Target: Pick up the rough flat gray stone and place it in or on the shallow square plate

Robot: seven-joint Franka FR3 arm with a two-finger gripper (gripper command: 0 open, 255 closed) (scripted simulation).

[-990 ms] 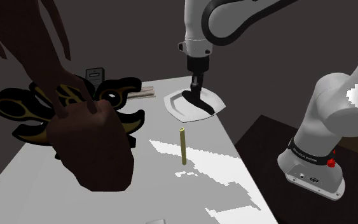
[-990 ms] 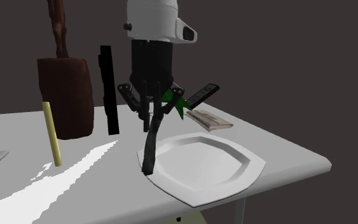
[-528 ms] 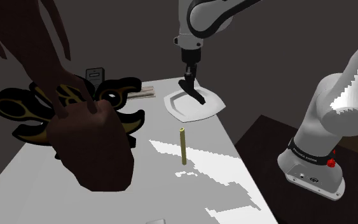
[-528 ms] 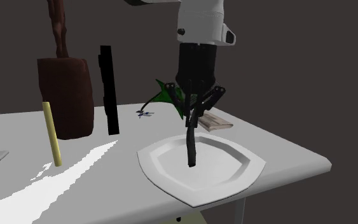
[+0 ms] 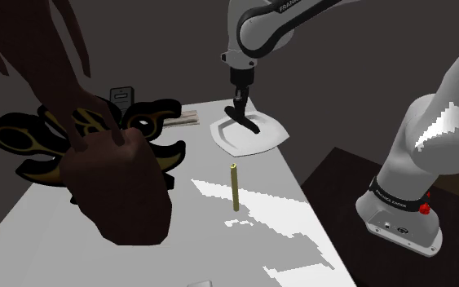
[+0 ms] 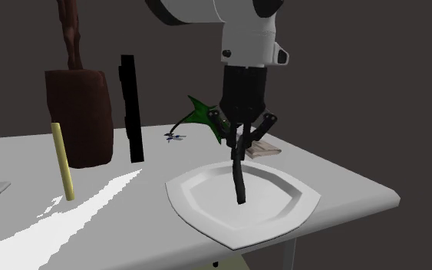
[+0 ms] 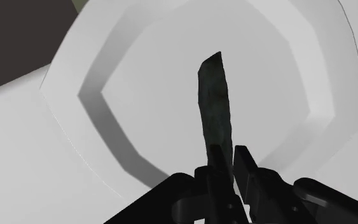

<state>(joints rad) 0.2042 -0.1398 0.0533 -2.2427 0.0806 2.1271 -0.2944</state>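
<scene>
Dim, dark-walled renders: jagged bright patches cross the grey table [image 5: 97,261] at lower middle, and soft shadow rings the plate [image 7: 75,57].

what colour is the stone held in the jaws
Dark mottled grey-green, nearly black; the stone shows best in the wrist view.

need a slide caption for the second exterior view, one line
Black gripper clasps the thin dark stone, which hangs down over the white plate.
</scene>
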